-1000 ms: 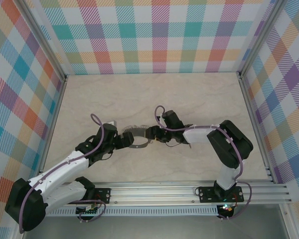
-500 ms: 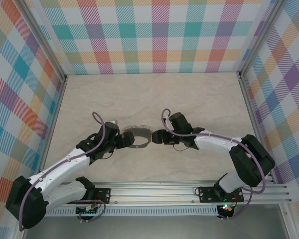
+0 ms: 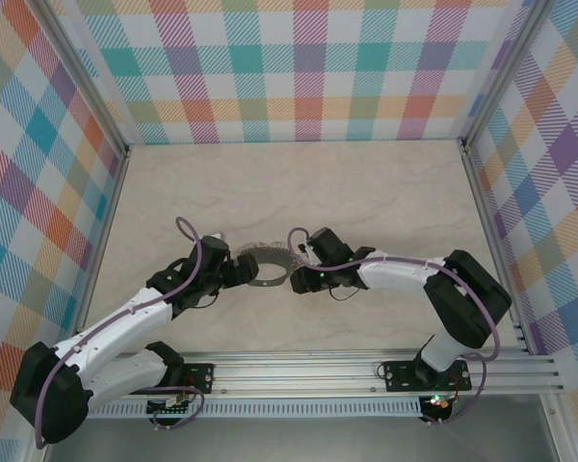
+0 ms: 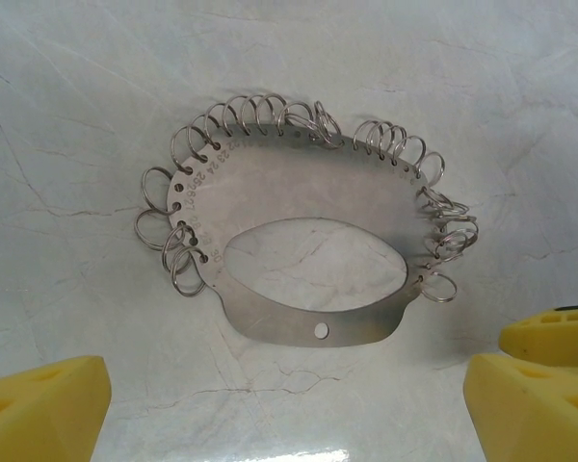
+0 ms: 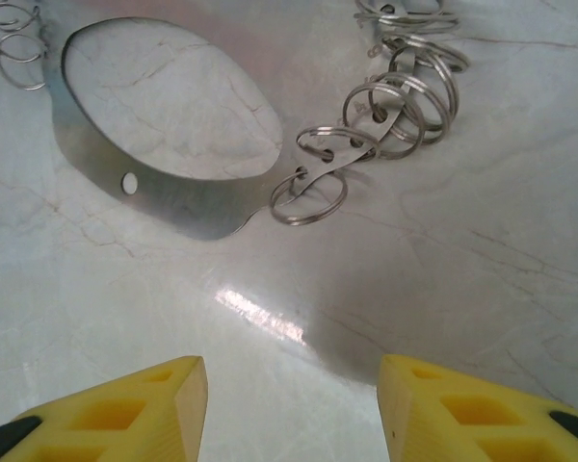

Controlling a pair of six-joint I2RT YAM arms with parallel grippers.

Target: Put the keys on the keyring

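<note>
The keyring [image 3: 267, 281] lies flat on the table between my two grippers. It is a thin metal ring plate [image 4: 308, 327] fringed with several small wire loops [image 4: 250, 115]. My left gripper [image 3: 239, 273] stands open just left of it, with its yellow fingers [image 4: 48, 404] apart and bare table between them [image 4: 289, 414]. My right gripper [image 3: 297, 279] stands open at the ring's right end. A short way beyond its open jaws [image 5: 289, 404] are the ring's band [image 5: 106, 164] and its loops [image 5: 395, 101]. The right gripper's yellow fingers [image 4: 549, 337] appear at the edge of the left wrist view. The keys are out of view.
The pale marbled table [image 3: 299, 192] is fenced by checked walls on three sides. An aluminium rail [image 3: 366, 371] carrying both arm bases runs along the near edge. The right arm's elbow [image 3: 467, 298] sits near the right wall.
My right gripper has swung away and come back to the ring's right end, a little nearer the near edge, with its jaws slightly narrower. The left arm and the ring have barely moved.
</note>
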